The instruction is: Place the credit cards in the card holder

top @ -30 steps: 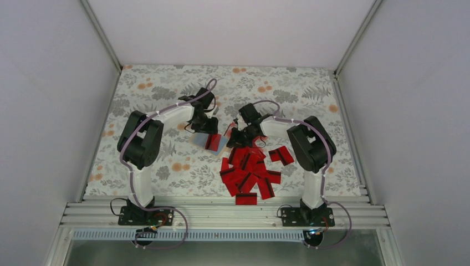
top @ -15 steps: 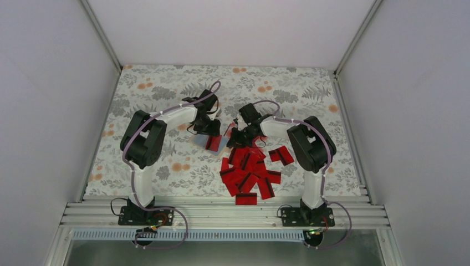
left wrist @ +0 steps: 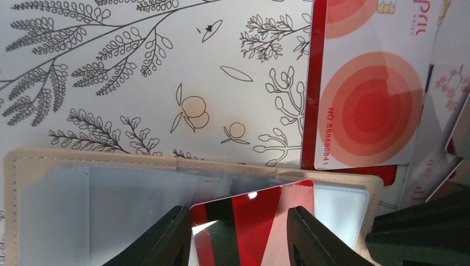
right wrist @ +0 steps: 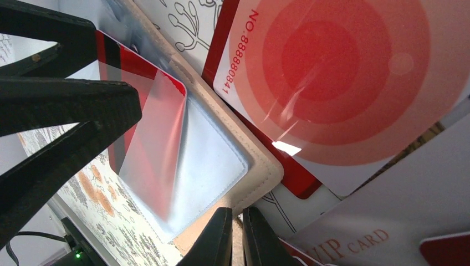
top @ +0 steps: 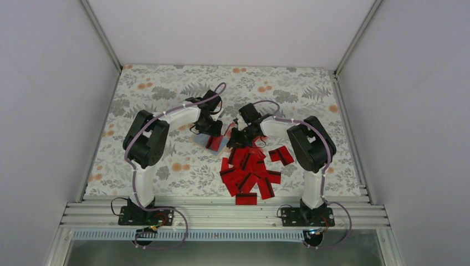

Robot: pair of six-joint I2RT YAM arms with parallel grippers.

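Left gripper (left wrist: 238,221) part open at one credit card (left wrist: 260,233), half inside card holder (left wrist: 83,158) sleeve; right gripper (right wrist: 238,227) pinched shut on holder edge

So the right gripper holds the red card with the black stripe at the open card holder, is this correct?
Not quite: neither gripper holds the red card with the black stripe at the open card holder. The left wrist view shows the card under part-open fingers.

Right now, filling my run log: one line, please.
left end effector: empty, at a credit card partly in card holder | right end effector: pinching its rim
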